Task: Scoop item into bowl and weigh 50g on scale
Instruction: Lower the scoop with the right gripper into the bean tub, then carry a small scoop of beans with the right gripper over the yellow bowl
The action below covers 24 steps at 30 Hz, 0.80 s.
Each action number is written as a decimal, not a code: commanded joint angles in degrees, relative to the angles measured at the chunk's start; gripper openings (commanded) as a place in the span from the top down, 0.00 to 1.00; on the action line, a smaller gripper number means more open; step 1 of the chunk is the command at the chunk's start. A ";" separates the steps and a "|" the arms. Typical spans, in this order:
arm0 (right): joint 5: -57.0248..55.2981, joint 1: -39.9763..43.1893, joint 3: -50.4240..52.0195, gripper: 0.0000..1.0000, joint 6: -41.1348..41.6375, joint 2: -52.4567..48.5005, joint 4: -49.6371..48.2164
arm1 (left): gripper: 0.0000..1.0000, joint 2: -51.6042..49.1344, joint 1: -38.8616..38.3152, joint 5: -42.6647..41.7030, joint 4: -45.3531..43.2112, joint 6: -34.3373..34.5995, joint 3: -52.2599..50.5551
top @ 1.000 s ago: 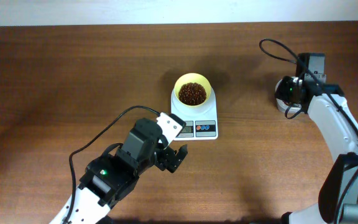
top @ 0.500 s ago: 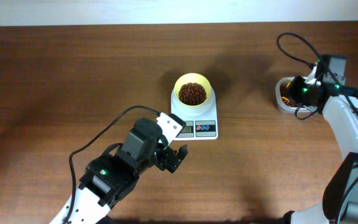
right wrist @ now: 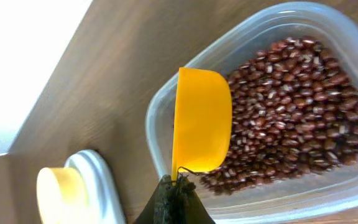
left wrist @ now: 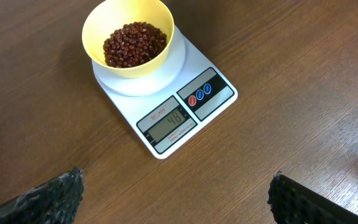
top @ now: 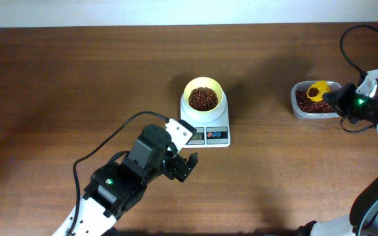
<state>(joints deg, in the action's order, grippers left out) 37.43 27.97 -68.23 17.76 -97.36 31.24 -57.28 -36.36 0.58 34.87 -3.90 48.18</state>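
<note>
change: right arm has pulled away from the scale, farther out to its right; the clear container (top: 298, 105), covered by the arm a second ago, is now in plain view
right gripper (top: 338, 98): pressed together on the thin handle of the yellow scoop (top: 317, 90), scoop head hanging over the container's beans
scoop load: a few beans, seen from overhead; the wrist view shows only the smooth yellow shell (right wrist: 202, 118), no beans visible on it
left gripper (top: 184, 165): spread wide, holding nothing, parked just off the scale's front-left corner, same spot as a second ago
scale (top: 216, 122): unmoved, mid-table
bowl (top: 188, 90): sits on the scale's platform, behind the display, unchanged
beans (top: 203, 98): maroon heap in the bowl on the scale; the rest are in the container well to the right of the scale
display (left wrist: 169, 119): appears to read 48 in the left wrist view
meaning: reads as slightly short of target, so the scoop going back to the container looks like a top-up fetch, not a finish
next need: a very small pickup; a full scoop would likely overshoot
risk: spilling beans on the table between container and scale on the way back
</note>
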 commanded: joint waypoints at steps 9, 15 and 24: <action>16.37 -4.96 0.02 0.96 -2.80 -0.39 -3.58 | 0.01 -0.04 -0.28 -0.42 -0.09 -0.92 -0.33; 15.89 -15.63 0.02 0.96 -2.27 -0.39 -9.38 | 0.01 -0.04 -0.28 -0.42 -0.09 -0.92 -0.33; 13.84 -24.76 0.02 0.96 6.75 -0.42 -20.65 | 0.01 -0.04 -0.28 -0.42 -0.11 -0.92 -0.33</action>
<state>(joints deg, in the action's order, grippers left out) 51.72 5.52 -68.07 22.96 -97.56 10.98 -57.28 -36.36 0.58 34.87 -3.90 48.18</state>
